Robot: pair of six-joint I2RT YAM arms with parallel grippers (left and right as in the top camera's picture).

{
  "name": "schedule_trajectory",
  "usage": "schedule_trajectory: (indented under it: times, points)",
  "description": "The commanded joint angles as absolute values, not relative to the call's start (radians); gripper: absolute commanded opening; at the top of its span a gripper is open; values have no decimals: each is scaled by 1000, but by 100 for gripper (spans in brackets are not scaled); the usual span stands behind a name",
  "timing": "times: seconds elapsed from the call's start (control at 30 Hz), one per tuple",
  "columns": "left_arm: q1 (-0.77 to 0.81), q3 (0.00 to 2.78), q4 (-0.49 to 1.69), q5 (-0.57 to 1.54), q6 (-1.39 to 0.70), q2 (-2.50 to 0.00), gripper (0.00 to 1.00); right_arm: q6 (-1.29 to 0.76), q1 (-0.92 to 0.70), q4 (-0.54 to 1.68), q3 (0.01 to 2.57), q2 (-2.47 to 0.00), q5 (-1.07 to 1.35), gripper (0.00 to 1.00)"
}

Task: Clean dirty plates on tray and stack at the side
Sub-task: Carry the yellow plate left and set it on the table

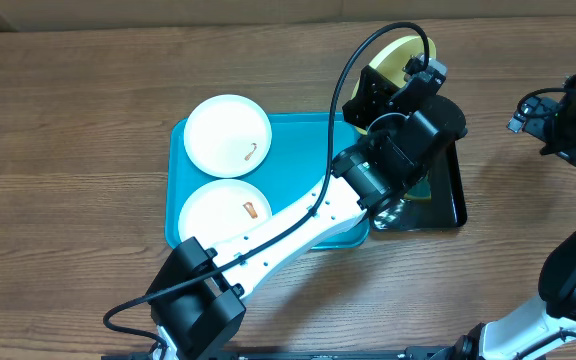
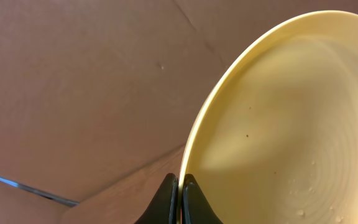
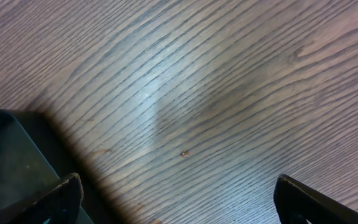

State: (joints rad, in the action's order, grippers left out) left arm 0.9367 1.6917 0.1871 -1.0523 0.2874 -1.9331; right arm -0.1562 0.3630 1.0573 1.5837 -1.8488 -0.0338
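Overhead, a round shallow pale yellow plate (image 1: 388, 60) is seen raised on edge above the far end of a smaller black rectangular basin (image 1: 448, 195), well clear of the large turquoise-blue rectangular plastic tray (image 1: 293, 140). In the left wrist view, the left fingers (image 2: 166, 198) are pressed together on the plate's thin rim, which is pinched between them at its lowest visible point. The bowl of the plate rises up and to the right of the tips.

The plate is judged to be light, stiff and probably breakable. Small beads or specks are seen on its inner face, so it may be wet and slippery. A rim pinch gives little contact area, and a deeper bite across the lip would likely be steadier.

Two plain white round plates lie flat on the tray, one farther (image 1: 223, 125) and one nearer (image 1: 218, 215), each marked with a small brown-orange smear. Their rims are the only part offered for a hold.

The right fingers (image 3: 55, 202) are spread wide and empty above the brown wood-grain bench (image 1: 88, 110), just beside the basin's corner.
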Motion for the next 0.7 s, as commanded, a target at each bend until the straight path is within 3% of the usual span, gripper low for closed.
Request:
schedule_trajectory:
  times: [0.0, 0.33, 0.53, 0.67]
  points:
    - [943, 1722, 196, -1062, 210, -1942, 4, -155, 360, 1053, 1600, -1839, -44, 100]
    - [933, 1722, 292, -928, 40, -1942, 4, -155, 360, 1053, 1600, -1839, -44, 100]
    - [870, 1724, 450, -642, -141, -1941, 4, -155, 360, 1053, 1600, -1839, -44, 100]
    - [776, 1745, 563, -313, -291, -1933, 4, -155, 360, 1053, 1600, -1839, -44, 100]
